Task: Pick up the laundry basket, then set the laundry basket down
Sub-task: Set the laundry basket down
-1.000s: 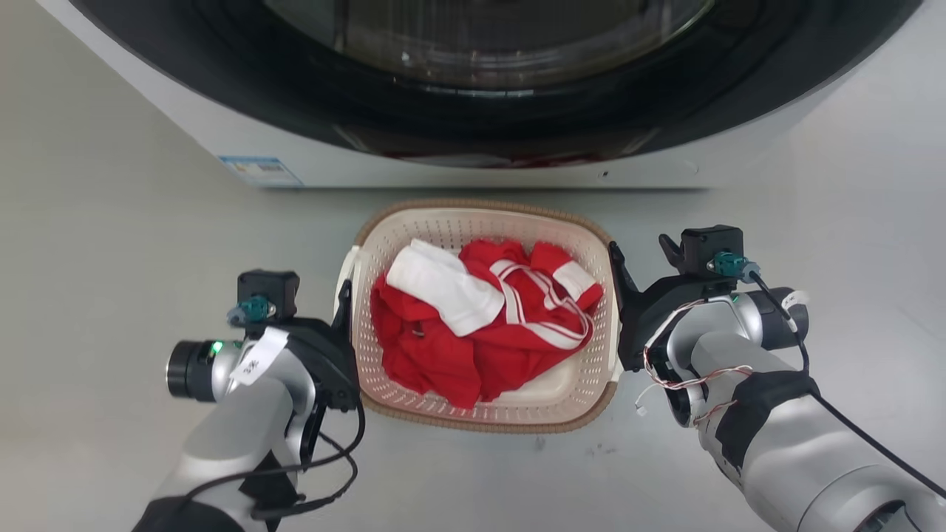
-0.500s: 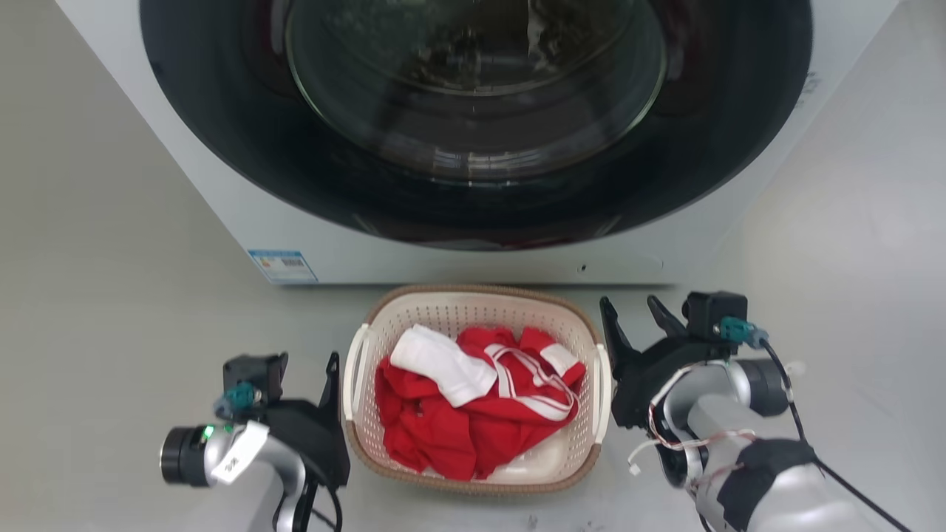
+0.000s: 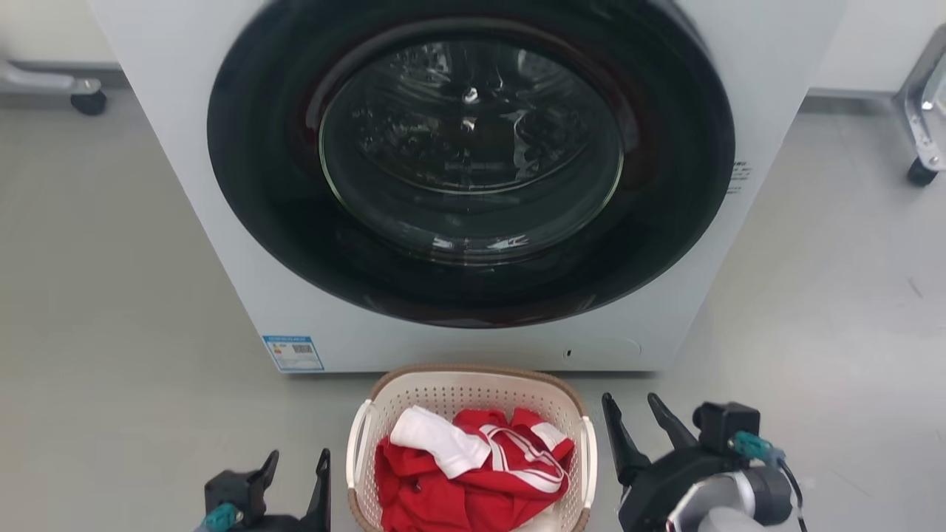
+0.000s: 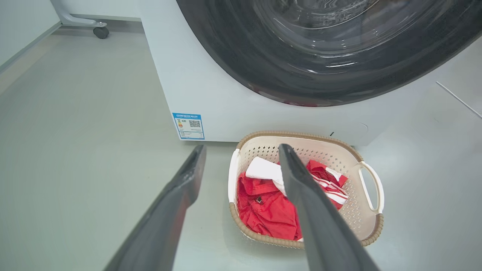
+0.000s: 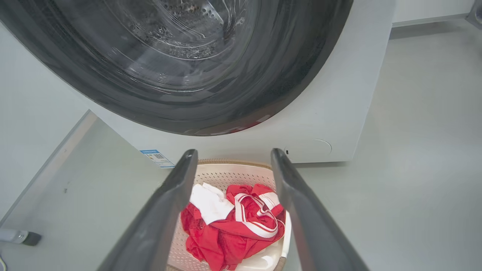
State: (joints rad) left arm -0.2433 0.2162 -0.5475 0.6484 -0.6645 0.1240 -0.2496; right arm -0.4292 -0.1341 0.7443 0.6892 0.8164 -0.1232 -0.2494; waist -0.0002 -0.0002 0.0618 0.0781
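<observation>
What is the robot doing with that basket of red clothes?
Right now the robot is not holding anything. The laundry basket, with red and white clothes in it, sits on the floor just in front of the washer. The left gripper and the right gripper are one on each side of it, with their fingers spread open.

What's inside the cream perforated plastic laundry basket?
Crumpled red clothing with white stripes, white cloth on top. They cover most of the laundry basket floor; anything beneath is hidden.
</observation>
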